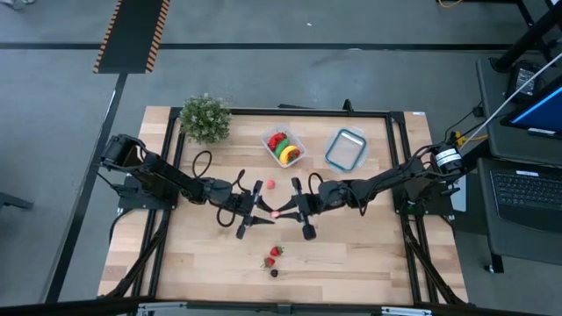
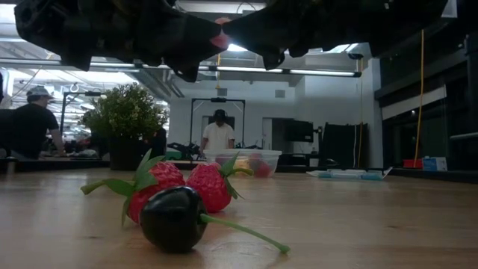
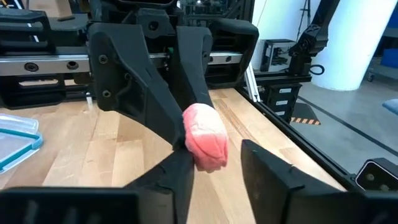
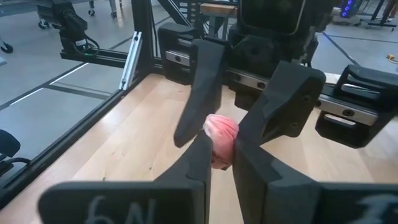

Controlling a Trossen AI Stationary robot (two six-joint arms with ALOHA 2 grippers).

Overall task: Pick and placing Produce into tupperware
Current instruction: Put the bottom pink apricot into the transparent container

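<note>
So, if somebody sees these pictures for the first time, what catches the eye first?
Probably the two tools meeting above the table's middle: the right tool pinches a pink toy piece, and the left tool stands open around it. Next, in the low view, two red strawberries and a dark toy fruit lie close to the camera.

Pink berry (image 1: 276,212) mid-table, pinched btwn gripper tips, off the wood. Another pink piece (image 1: 270,184) loose nearby. 2 strawberries (image 2: 187,185) + dark fruit (image 2: 173,217) touching, near front edge. Clear tupperware (image 1: 295,140) at back, upright, holds red/yellow/green produce.
</note>
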